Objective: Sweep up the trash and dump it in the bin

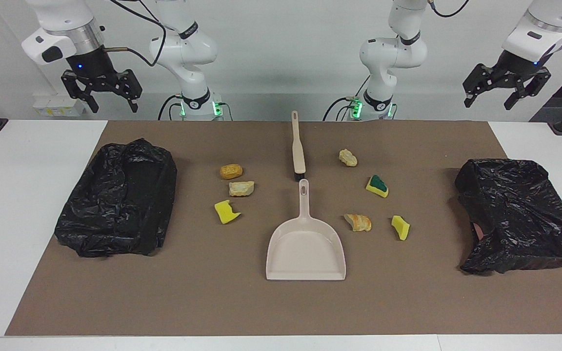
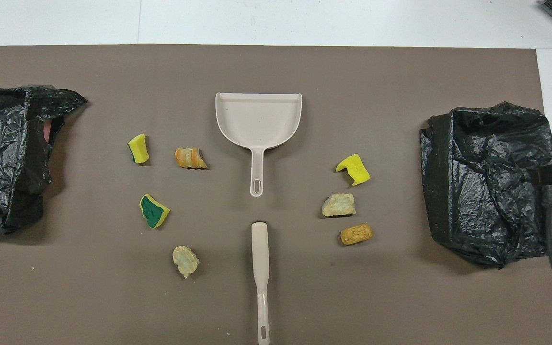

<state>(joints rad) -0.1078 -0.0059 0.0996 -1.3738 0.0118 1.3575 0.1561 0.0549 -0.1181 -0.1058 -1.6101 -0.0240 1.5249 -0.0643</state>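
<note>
A brown paper mat [image 1: 281,302] covers the white tabletop [image 1: 27,195]. Two bins lined with crumpled black plastic bags [image 1: 117,197] [image 1: 520,214] sit at its ends. Between them lie a beige plastic dustpan [image 1: 306,246], a beige brush [image 1: 298,146], and seven scattered trash scraps [image 2: 352,168]. The left gripper [image 1: 493,92] and right gripper [image 1: 101,93] hang released above the ends.

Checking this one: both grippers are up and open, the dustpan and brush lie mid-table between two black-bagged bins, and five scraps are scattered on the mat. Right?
One thing is off: there are seven scraps, not five, as the overhead view shows. Four lie toward the left arm's end, three toward the right arm's. The rest stands: left gripper and right gripper up and open, dustpan and brush mid-table between the bins.
</note>
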